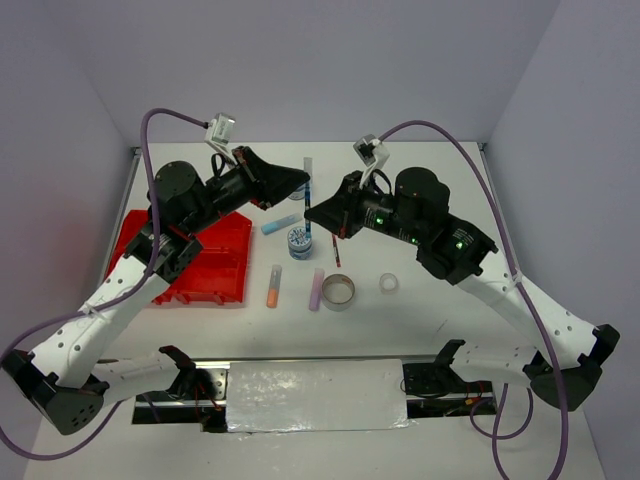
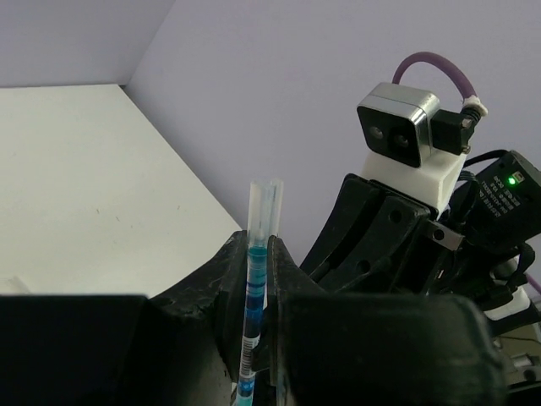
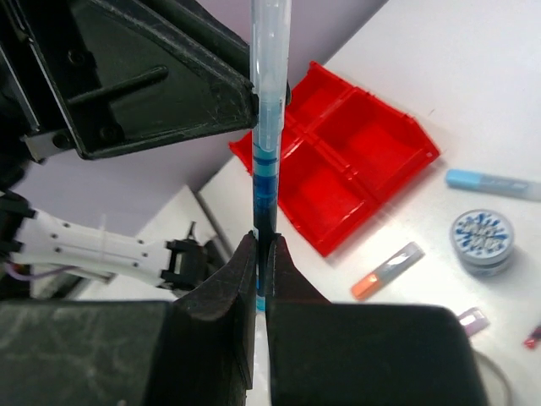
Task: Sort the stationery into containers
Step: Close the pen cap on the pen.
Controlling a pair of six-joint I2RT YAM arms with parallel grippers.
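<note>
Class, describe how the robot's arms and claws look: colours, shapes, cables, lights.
The left arm and right arm have white perforated lower links and black upper bodies. Lilac cables reach white-and-silver cameras. Green lights dot the right arm. The left claw and right claw are chunky, black.

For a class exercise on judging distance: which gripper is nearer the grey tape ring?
Right. The right gripper, shut on the teal pen low down, is just beyond the grey tape ring; the left gripper holds the same pen higher up, farther back.
</note>
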